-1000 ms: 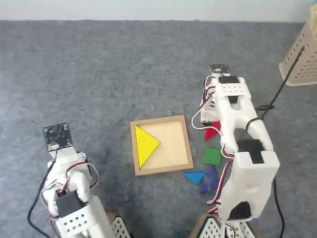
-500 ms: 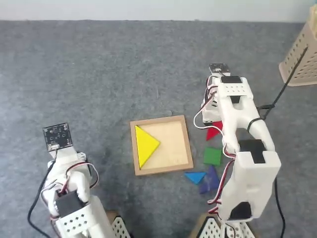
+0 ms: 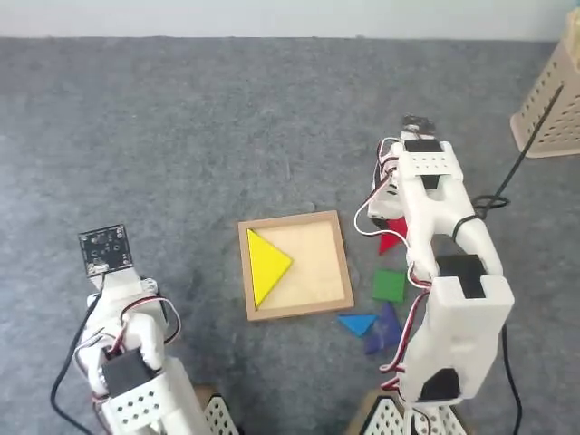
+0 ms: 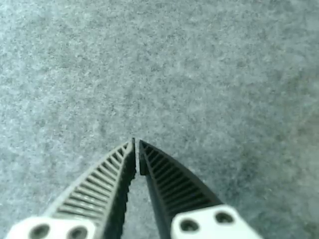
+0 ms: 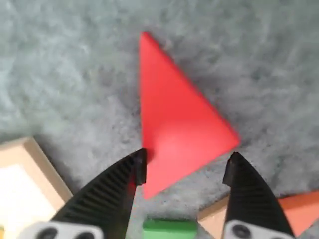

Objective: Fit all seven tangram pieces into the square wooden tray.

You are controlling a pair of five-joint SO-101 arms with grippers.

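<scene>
One yellow triangle [image 3: 265, 263] in tray [image 3: 290, 218] | right claw [image 5: 187, 154] spread astride red triangle [image 5: 169, 114] | left claw [image 4: 137, 143] closed, empty

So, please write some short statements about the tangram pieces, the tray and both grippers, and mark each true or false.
The yellow triangle lies inside the square wooden tray. True.
The red triangle is in the tray too. False: it lies on the grey carpet, between the open fingers of the right gripper.
The left gripper is shut and empty. True.
The green square sits on the yellow triangle. False: it lies on the carpet, outside the tray.
</scene>
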